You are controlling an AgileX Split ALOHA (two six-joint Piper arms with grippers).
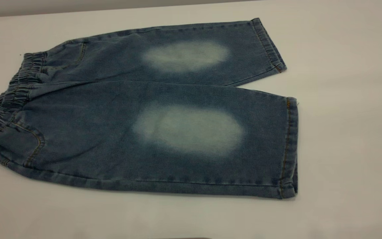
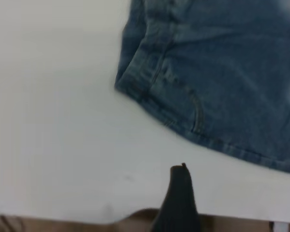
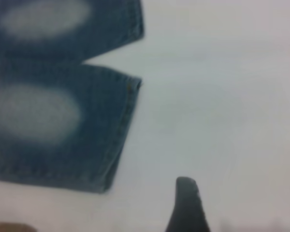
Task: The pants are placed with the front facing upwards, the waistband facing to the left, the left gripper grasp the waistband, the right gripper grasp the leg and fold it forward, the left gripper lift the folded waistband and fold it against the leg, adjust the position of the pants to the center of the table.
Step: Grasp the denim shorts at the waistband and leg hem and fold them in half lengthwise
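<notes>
The blue denim pants [image 1: 164,109] lie flat on the white table [image 1: 343,132], front up, with a pale oval on each leg. The ruffled waistband [image 1: 10,99] is at the left and the leg hems [image 1: 288,146] at the right. Neither gripper shows in the exterior view. In the left wrist view my left gripper [image 2: 230,193] hovers over bare table short of the waistband corner [image 2: 135,79]; one black finger [image 2: 180,198] stands alone. In the right wrist view my right gripper [image 3: 208,195] is off the near leg's hem [image 3: 120,140], showing one dark finger [image 3: 187,205]. Both hold nothing.
Bare tabletop surrounds the pants on every side, widest at the right [image 1: 353,99]. The table's near edge [image 2: 63,216] runs just under the left gripper, with a brown surface below it.
</notes>
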